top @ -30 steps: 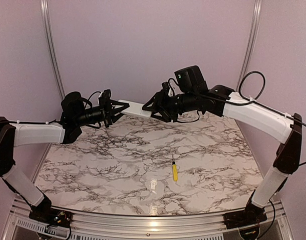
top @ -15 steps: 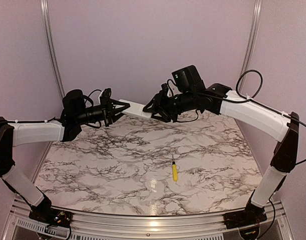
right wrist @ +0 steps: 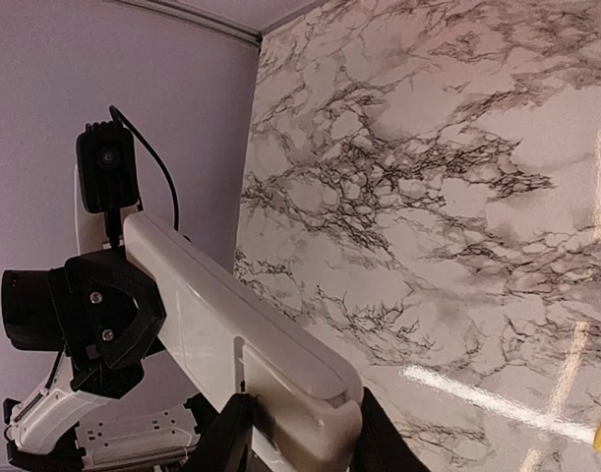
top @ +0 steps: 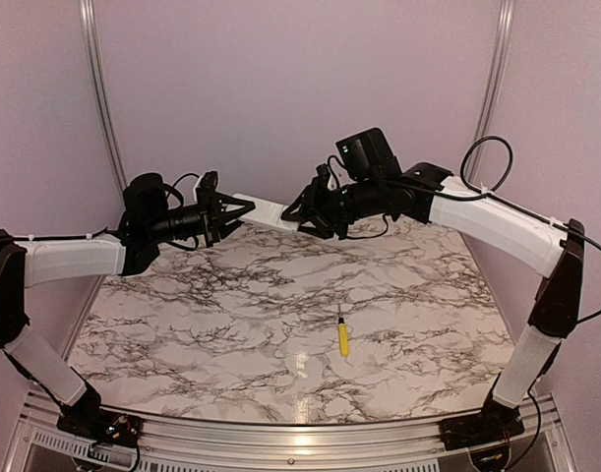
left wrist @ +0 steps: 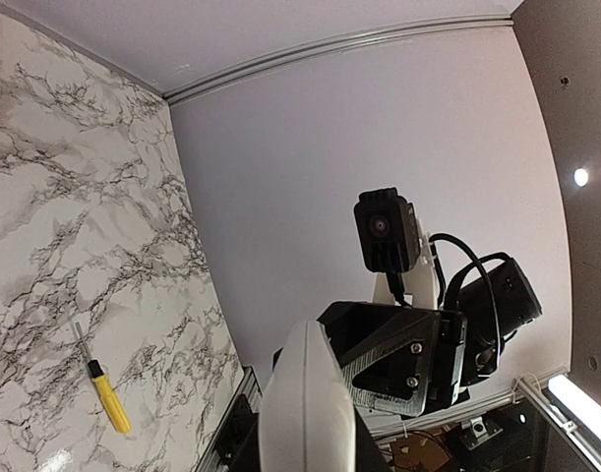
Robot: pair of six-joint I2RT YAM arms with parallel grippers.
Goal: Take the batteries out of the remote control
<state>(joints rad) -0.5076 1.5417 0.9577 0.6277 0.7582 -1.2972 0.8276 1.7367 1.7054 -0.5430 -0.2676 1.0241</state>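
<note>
Hanging above the bench (top: 202,315) at upper centre, the remote (top: 267,211) is pinched at its ends by the left hand (top: 239,208) and right hand (top: 293,218), with no batteries seen out, so unloading is judged hardly begun.

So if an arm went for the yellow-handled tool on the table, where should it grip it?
The tool lies flat on the table, thin dark tip pointing away from the arm bases. Grip the yellow handle, its thicker part, coming straight down from above with the jaws closing across its width. Both arms currently hold the remote control, though.
</note>
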